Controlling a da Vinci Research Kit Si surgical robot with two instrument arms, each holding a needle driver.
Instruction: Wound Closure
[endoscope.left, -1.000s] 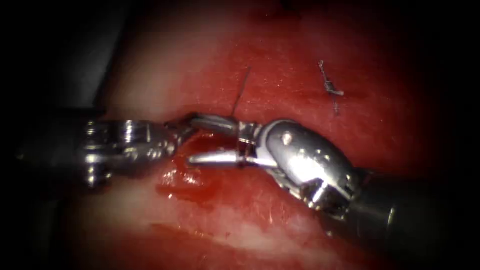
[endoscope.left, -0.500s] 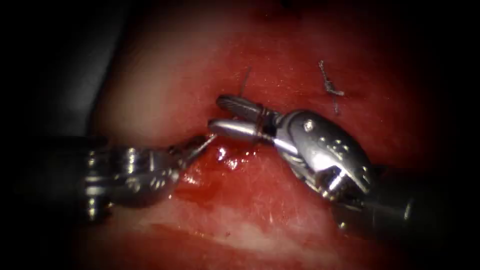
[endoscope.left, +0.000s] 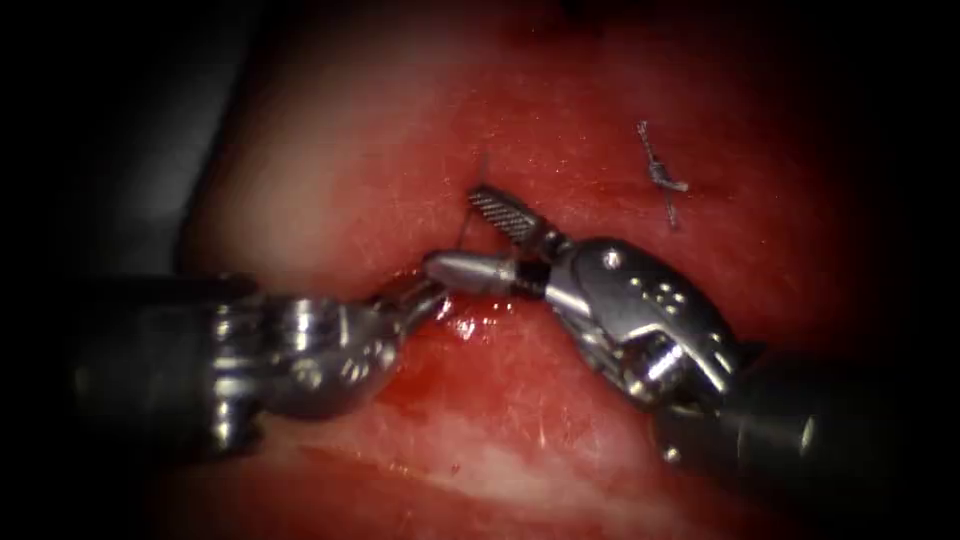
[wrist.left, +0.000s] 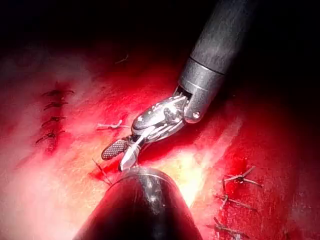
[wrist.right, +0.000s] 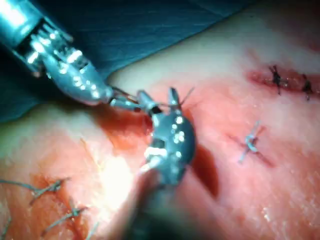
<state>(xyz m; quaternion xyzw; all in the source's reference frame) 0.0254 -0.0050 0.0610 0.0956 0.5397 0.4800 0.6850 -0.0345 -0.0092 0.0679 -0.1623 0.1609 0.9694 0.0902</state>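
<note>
Both tools meet at the cut, thread in play, needle not made out.

Your right tool (endoscope.left: 470, 232) sits over the cut (endoscope.left: 440, 330) with its jaws apart at a moderate angle: upper jaw angled up past the cut's far edge, lower jaw lying level right at the edge; neither grips anything I can see. A dark thread (endoscope.left: 466, 222) rises from the tissue (endoscope.left: 330, 170) between those jaws. Your left tool (endoscope.left: 425, 297) is at the cut from its left side, tip just touching the right tool's lower jaw; I cannot tell if it's open or holding anything. Looks like thread handling at this stitch site. An older tied stitch (endoscope.left: 660, 178) lies well right of the cut. Judgement: confirm what the left tool holds before moving either one.
</note>
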